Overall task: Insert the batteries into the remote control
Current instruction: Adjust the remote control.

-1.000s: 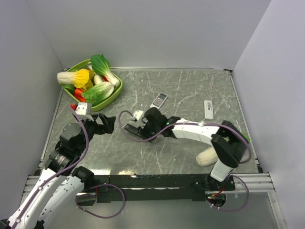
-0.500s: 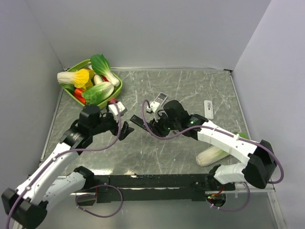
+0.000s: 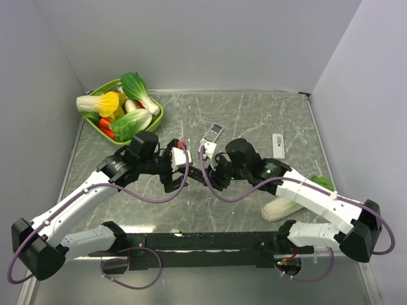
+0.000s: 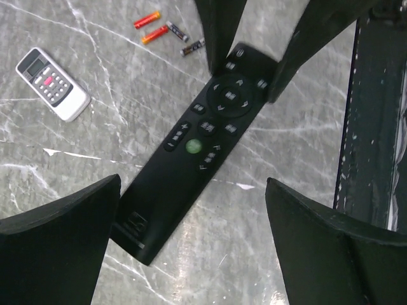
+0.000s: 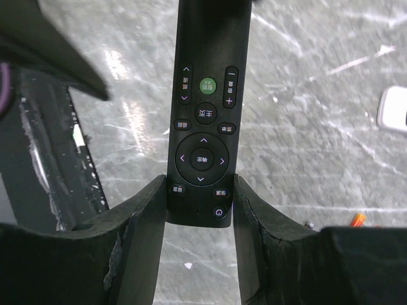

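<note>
Clamping remote (image 5: 202, 95) end between right fingers (image 5: 143, 222), left fingers (image 4: 57, 222) spread, flanking it

Right gripper (image 5: 199, 194): jaws pinching bottom end of black remote control (image 5: 206, 76), button side facing camera, remote stretching away over grey marbled surface (image 5: 305, 152). White device (image 5: 394, 109) lying at right edge, cropped. Tip of orange battery (image 5: 357, 220) peeking out at lower right.

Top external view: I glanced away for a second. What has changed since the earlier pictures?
The left gripper, open, swung right to the black remote, which the right gripper carried slightly right while keeping hold. The vegetable basket and both white remotes stayed put.
</note>
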Controlling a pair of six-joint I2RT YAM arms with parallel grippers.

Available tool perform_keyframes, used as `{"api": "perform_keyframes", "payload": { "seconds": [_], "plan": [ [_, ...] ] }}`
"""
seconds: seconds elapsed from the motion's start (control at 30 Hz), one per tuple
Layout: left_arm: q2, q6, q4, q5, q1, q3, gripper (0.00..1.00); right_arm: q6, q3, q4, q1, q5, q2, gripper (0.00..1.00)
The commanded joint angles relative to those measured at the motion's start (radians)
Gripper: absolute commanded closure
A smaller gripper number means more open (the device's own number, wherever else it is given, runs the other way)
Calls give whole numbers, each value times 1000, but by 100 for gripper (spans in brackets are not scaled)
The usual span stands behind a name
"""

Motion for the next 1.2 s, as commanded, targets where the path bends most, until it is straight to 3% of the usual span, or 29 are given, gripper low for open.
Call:
{"api": "perform_keyframes", "payload": {
  "seconds": [0.0, 0.4, 0.6, 0.77, 0.87, 0.93, 1.17],
  "plan": [
    [0, 100, -23, 32, -6, 35, 1, -52, -24, 33, 19, -61, -84, 100],
    [46, 147, -104, 96, -6, 68, 3, -87, -35, 45, 43, -106, -112, 100],
    [80, 133, -120, 150, -6, 85, 19, -90, -34, 42, 46, -112, -103, 100],
    [103, 114, -124, 184, -9, 81, 40, -90, -37, 47, 48, -112, -89, 100],
    [99, 98, -112, 195, -9, 73, 58, -77, -41, 58, 48, -104, -86, 88],
    [88, 91, -103, 210, -9, 64, 67, -58, -44, 67, 46, -93, -95, 74],
    [-1, -86, 130, 216, -4, -85, 82, 14, -87, 148, 23, -63, -199, 28]
  ]
}}
